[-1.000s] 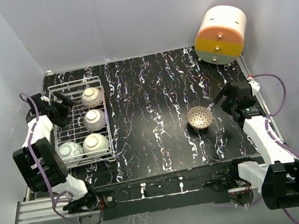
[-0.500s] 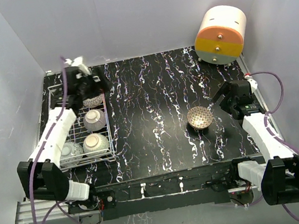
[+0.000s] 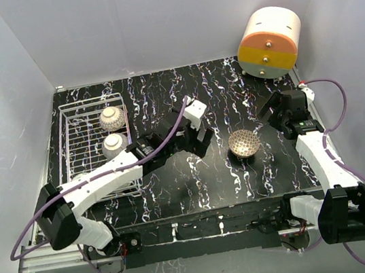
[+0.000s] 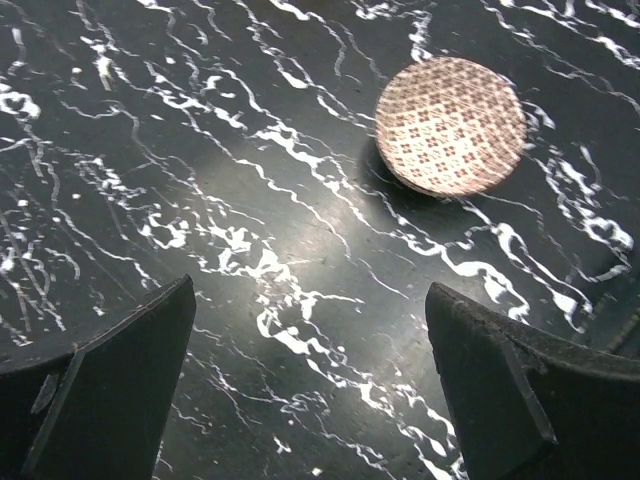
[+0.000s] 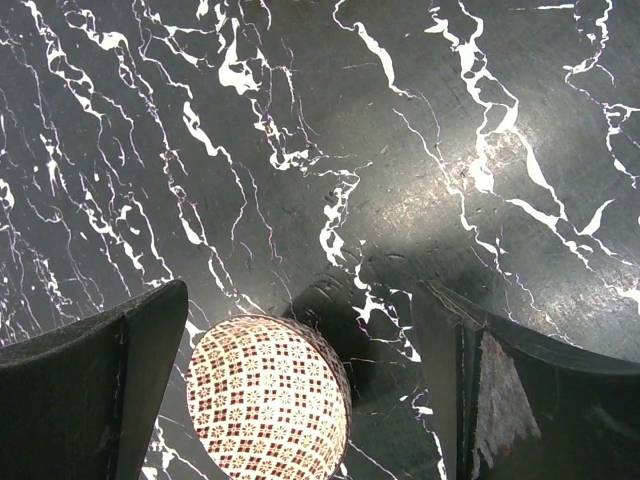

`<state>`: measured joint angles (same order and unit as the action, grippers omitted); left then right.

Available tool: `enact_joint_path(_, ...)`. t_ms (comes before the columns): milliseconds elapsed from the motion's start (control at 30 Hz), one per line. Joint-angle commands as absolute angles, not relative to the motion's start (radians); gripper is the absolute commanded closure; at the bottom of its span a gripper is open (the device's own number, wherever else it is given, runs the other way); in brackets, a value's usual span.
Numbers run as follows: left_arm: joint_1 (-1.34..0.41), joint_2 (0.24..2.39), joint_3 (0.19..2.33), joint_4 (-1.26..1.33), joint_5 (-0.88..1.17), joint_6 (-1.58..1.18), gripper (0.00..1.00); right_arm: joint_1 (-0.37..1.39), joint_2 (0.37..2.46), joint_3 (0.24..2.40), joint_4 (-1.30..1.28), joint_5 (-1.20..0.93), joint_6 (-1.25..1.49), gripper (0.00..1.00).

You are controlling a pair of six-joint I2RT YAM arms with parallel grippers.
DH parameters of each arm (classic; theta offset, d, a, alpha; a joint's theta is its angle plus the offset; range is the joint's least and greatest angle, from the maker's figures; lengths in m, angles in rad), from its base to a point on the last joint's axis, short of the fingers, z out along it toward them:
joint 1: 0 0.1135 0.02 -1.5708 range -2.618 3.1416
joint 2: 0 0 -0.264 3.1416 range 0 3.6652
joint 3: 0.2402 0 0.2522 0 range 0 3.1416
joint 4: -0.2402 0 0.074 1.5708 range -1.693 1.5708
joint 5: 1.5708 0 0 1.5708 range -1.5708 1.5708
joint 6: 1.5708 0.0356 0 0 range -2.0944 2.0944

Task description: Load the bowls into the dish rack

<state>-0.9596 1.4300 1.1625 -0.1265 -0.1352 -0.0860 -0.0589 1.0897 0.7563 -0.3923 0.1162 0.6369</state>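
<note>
**One bowl still out on the bench**

Top view: a small round brown-gold patterned ceramic bowl (image 3: 244,143) sits on the black marbled bench (image 3: 176,185), well apart from the white wire dish rack (image 3: 76,135).

Left wrist: the left end effector (image 4: 312,385) gapes wide, with the bowl ahead of it.

Right wrist: the right end effector (image 5: 305,395) is wide too, and the bowl shows between its fingers.

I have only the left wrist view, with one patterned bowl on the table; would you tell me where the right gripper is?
Observer: The right gripper hangs open just right of and beyond that bowl, not touching it.
Operator: Thank you. What is in the dish rack?
Observer: A far bowl and a middle bowl show in the dish rack; the left arm covers its near end.
</note>
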Motion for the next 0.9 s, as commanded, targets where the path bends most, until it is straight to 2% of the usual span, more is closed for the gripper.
enact_joint_path(0, -0.948, 1.438, 1.155, -0.037, -0.294, -0.044, 0.03, -0.057, 1.082, 0.807, -0.352, 0.132, 0.628, 0.02)
enact_joint_path(267, -0.948, 1.430, 1.123, -0.019, -0.287, -0.061, 0.03, -0.058, 1.100, 0.787, -0.337, 0.117, 0.615, 0.02)
enact_joint_path(400, -0.941, 1.375, 1.116, -0.046, -0.410, -0.088, 0.04, -0.058, 1.119, 0.788, -0.338, 0.069, 0.580, 0.02)
enact_joint_path(467, -0.880, 1.323, 1.131, -0.088, -0.437, -0.123, 0.03, -0.058, 1.107, 0.782, -0.345, 0.061, 0.557, 0.02)
enact_joint_path(633, -0.511, 1.215, 1.127, -0.198, -0.222, -0.262, 0.03, -0.055, 1.066, 0.780, -0.352, 0.006, 0.502, 0.02)
enact_joint_path(867, -0.302, 1.136, 1.078, -0.313, -0.341, -0.265, 0.03, -0.054, 1.070, 0.749, -0.329, -0.037, 0.501, 0.03)
